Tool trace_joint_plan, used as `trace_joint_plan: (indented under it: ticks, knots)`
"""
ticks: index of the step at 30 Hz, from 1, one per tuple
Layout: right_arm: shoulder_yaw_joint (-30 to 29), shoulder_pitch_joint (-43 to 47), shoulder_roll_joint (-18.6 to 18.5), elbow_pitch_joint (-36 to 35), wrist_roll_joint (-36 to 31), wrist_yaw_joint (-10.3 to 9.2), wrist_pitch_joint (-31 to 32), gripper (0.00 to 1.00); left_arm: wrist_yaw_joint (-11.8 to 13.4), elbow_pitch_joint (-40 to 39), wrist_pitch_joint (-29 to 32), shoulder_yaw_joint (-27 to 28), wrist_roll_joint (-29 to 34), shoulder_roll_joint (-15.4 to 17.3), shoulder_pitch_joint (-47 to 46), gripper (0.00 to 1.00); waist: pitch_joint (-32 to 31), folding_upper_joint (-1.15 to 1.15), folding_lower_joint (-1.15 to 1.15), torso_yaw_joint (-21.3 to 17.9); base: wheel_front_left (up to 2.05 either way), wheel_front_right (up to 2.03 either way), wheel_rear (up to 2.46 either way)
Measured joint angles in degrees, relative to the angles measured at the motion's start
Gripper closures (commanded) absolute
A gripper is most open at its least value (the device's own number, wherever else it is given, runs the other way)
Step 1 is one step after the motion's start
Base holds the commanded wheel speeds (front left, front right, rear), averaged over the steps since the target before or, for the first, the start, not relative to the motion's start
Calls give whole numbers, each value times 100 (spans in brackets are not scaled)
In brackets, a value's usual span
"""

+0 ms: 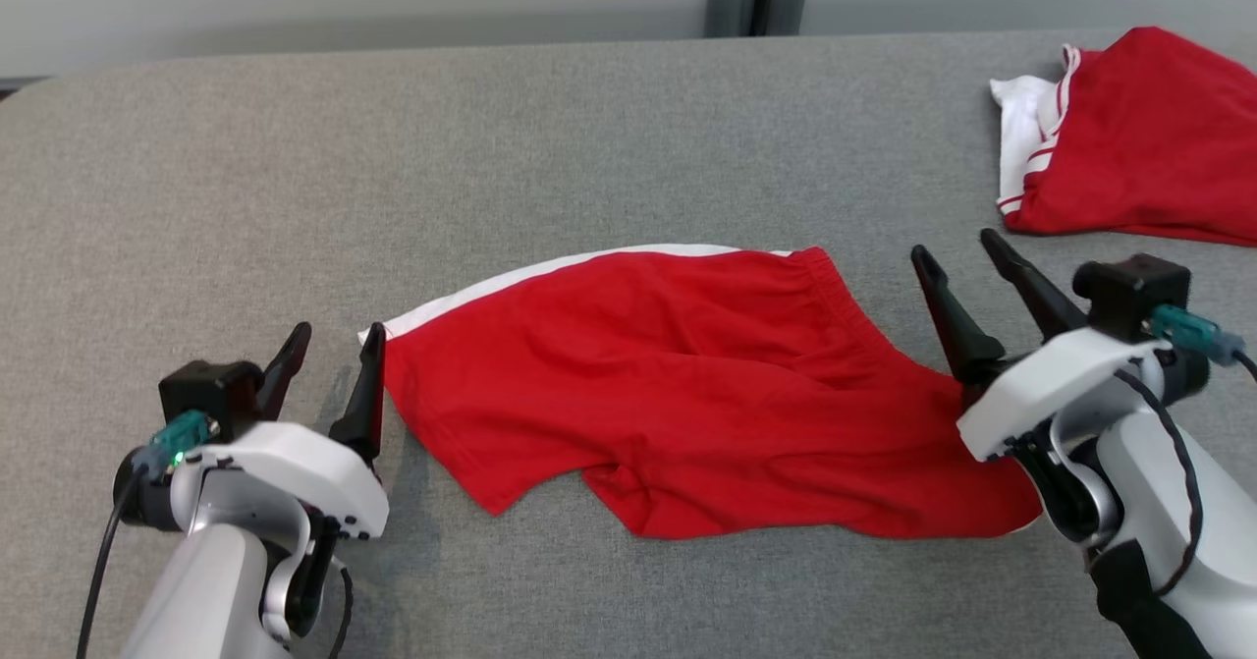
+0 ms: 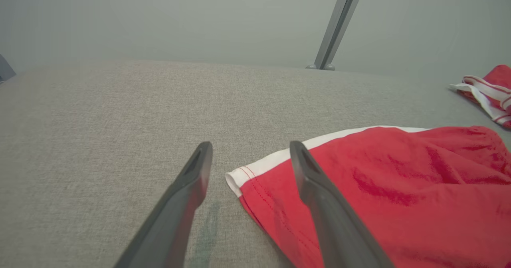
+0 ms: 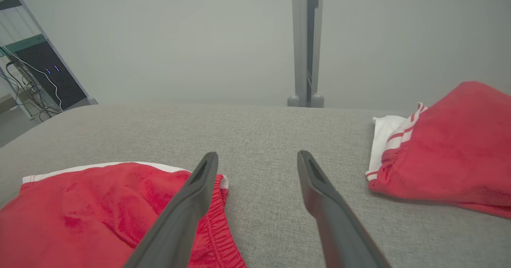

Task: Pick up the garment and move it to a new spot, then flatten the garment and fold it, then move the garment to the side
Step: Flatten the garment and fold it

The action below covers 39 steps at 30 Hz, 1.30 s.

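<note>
Two grippers of mine, both with fingers spread wide and holding nothing: my left gripper sits just beside the striped corner of the red cloth shorts with a white side stripe, and my right gripper is at their opposite end. The shorts lie spread on the grey fabric tabletop, mostly flat, with a ripple along the near edge. I judge the relocating done and the flattening nearly so; whether they are already folded once I cannot tell. Folding and moving them aside, perhaps towards the folded red-and-white garment at my far right, remain.
</note>
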Motion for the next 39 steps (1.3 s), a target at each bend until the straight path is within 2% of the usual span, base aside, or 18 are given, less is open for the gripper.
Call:
trace_joint_plan:
  ticks: [10,21,27,34,35,36,38,39]
  knots:
    - [801,-925,-92,508,854,0,915,0,1,309,627,-148,-1,57,-563,0,401,0,0,149,0,0,0]
    - [1452,-1640,-183,1045,1533,0,1712,0,-52,681,958,-370,-15,-38,-1066,0,694,0,0,421,0,0,0]
    - [1723,-1749,-175,1137,1839,0,1978,0,-162,881,1107,-502,-55,-66,-1252,0,785,0,0,525,0,0,0]
    - [1950,-1868,-214,1141,2026,0,1965,0,-305,987,1221,-635,-154,-109,-1407,0,859,0,0,507,0,0,0]
    - [1991,-1889,-221,1145,2053,0,1963,5,-311,998,1241,-656,-157,-110,-1445,0,873,0,0,500,0,0,0]
    - [2034,-1914,-227,1144,2071,0,1960,18,-313,1020,1292,-676,-158,-112,-1472,0,888,0,0,494,0,0,0]
    - [2101,-1960,-245,1146,2111,0,1938,62,-339,1053,1322,-693,-164,-107,-1515,0,915,0,0,484,0,0,0]
    - [2149,-1966,-247,1137,2131,0,1936,75,-346,1057,1318,-694,-170,-102,-1541,0,926,0,0,478,0,0,0]
